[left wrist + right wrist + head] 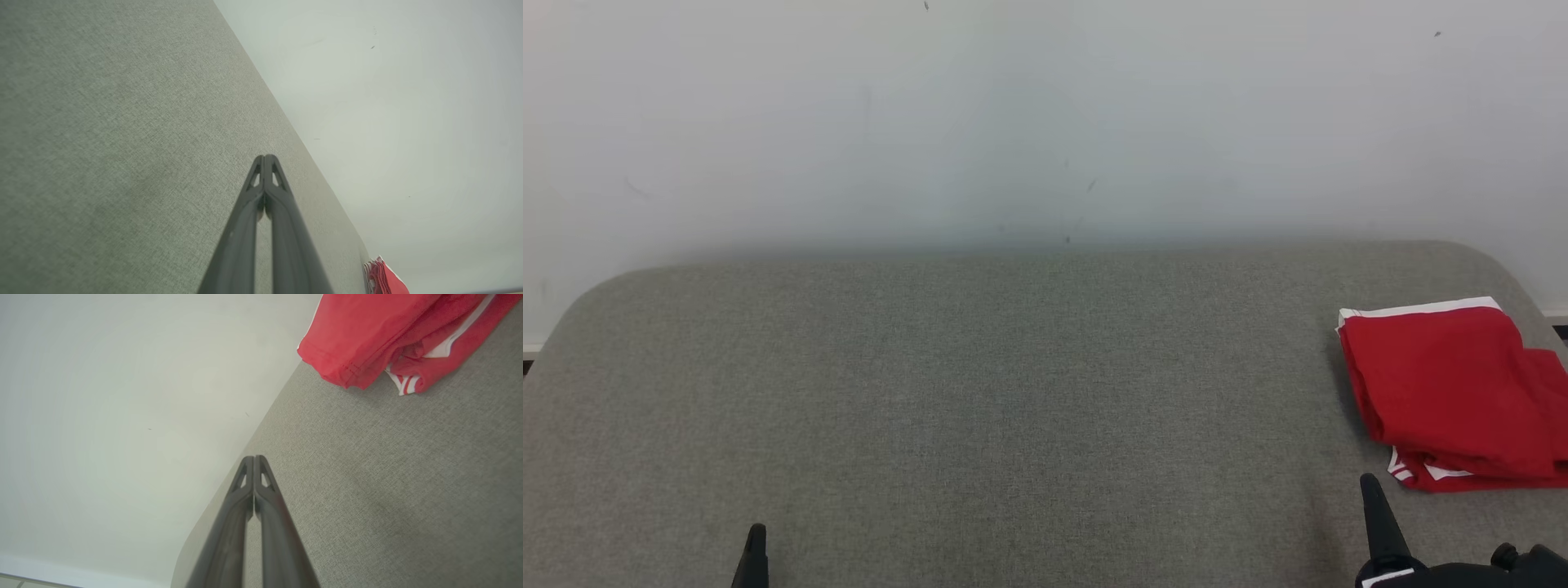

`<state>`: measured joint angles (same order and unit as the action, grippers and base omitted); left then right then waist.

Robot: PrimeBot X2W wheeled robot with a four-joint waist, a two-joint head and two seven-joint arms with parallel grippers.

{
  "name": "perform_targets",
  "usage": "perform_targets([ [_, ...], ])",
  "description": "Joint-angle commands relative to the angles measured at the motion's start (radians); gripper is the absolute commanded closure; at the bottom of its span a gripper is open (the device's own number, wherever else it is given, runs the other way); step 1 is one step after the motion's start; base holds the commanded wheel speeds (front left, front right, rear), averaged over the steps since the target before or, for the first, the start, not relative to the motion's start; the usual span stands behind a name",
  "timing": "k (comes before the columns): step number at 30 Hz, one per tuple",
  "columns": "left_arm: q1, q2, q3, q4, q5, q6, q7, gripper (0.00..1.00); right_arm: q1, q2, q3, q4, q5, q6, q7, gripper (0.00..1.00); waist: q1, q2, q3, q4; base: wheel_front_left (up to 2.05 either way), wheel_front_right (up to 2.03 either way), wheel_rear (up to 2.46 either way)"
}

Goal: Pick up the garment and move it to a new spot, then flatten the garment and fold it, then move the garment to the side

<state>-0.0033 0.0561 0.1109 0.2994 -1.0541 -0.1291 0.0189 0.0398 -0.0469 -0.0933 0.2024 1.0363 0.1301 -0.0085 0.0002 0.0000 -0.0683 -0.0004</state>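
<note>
garment [1445, 392] lying folded on bench [1013, 408] right side | left fingers [239, 237] pressing together, holding nothing | right fingers [229, 531] pressing together, holding nothing

A wide surface [980, 408] stretches across the head view, and a wall [1013, 122] stands directly behind its far edge. The garment [1445, 392] lies on the surface at the far right, toward the back right corner, and runs off the right edge of the view. The right hand [1370, 487] sits at the lower right, in front of the garment and slightly to its left, near it but apart from it. The left hand [757, 535] sits at the lower left, well apart from the garment. The middle of the surface lies between the two hands. In the right wrist view, the garment lies ahead of the fingertips, off to their right.
</note>
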Motion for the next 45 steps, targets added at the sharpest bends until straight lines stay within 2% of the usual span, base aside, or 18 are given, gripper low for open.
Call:
perform_targets([
  [1,-0.027,0.001,0.006,-0.008,-0.030,-0.001,0.008,1.00,-0.025,-0.003,0.001,-0.012,0.034,0.001,0.003,1.00,-0.0001,0.0000,0.002,0.000,0.00,0.00,0.00],
  [45,-0.131,-0.004,0.037,0.001,-0.398,-0.002,0.134,1.00,-0.084,-0.004,0.018,-0.010,0.426,0.001,0.025,1.00,-0.0002,0.0000,0.048,0.000,0.00,0.00,0.00],
])
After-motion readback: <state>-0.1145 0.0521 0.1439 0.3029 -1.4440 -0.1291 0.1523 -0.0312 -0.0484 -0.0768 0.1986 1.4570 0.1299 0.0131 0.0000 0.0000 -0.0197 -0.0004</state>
